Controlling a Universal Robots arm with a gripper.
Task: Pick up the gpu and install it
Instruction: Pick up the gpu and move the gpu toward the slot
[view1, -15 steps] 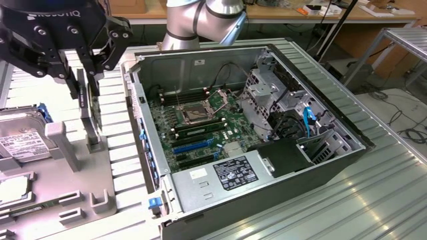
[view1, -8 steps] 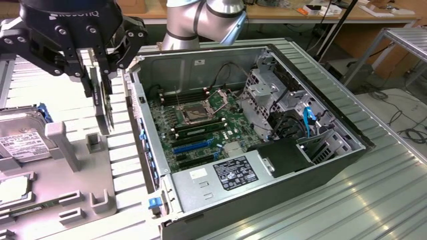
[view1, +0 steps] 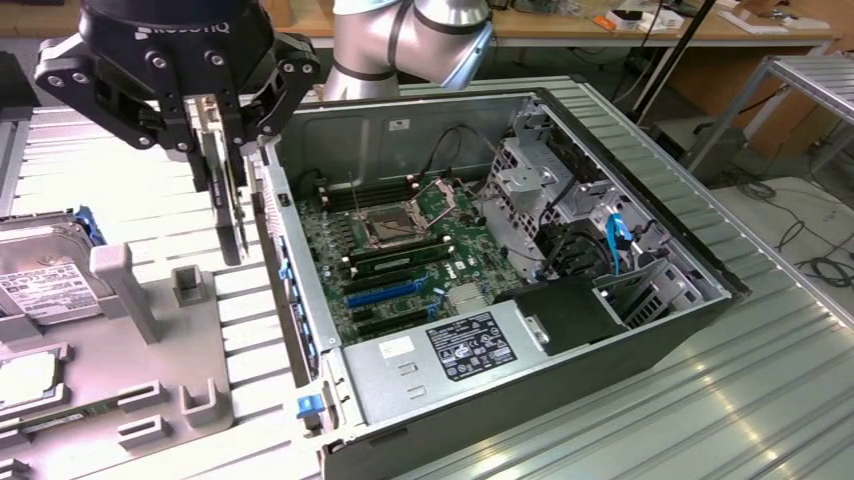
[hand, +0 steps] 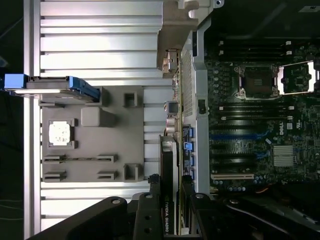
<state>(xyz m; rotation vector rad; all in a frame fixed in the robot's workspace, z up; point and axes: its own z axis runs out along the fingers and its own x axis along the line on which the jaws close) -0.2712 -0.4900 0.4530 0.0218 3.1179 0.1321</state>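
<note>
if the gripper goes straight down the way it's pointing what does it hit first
Probably the slatted table just outside the computer case's wall, and the gpu clamped in the gripper would touch before the jaws. Depth is unclear.

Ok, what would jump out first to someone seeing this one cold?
The big black gripper at the exterior view's upper left, shut on the gpu, which hangs edge-on above the slatted table. Beside it, toward that view's right, the open computer case with its green motherboard laid bare.
</note>
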